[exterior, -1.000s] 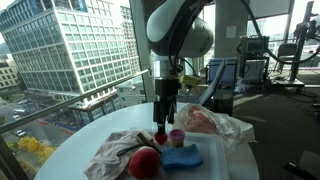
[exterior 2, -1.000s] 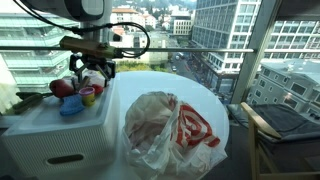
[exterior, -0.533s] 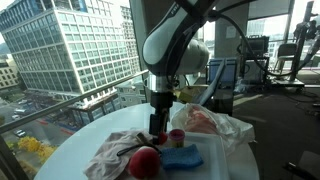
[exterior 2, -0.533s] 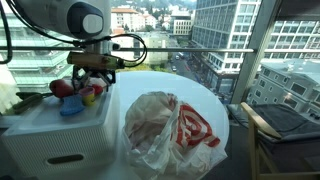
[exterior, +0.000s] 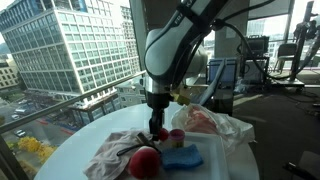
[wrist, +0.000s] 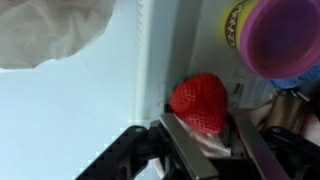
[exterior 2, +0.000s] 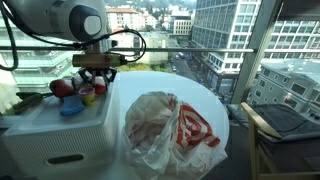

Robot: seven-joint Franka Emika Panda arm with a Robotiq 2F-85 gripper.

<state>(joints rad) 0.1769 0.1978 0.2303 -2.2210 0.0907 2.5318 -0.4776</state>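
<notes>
In the wrist view a red strawberry (wrist: 200, 100) lies on a white surface, its lower part between my gripper's (wrist: 202, 122) two fingers, which are still closing on it. In both exterior views the gripper (exterior: 156, 130) (exterior 2: 90, 84) points straight down at the white top (exterior: 215, 162), near a red apple (exterior: 145, 162) and a small pink cup (exterior: 177, 136). The strawberry itself shows red at the fingers' tips in the exterior views. The pink cup (wrist: 285, 40), with yellow behind it, stands just beyond the strawberry.
A blue object (exterior: 182, 157) (exterior 2: 70, 108) lies beside the apple (exterior 2: 62, 87). A crumpled white cloth (exterior: 115, 152) (wrist: 50, 30) sits beside them. A white and red plastic bag (exterior: 210, 122) (exterior 2: 165, 125) rests on the round table (exterior 2: 195, 90). Window glass stands behind.
The gripper has come down a little over the strawberry and its fingers have drawn in from wide open to about half open around it. The arm's upper part has leaned over.
</notes>
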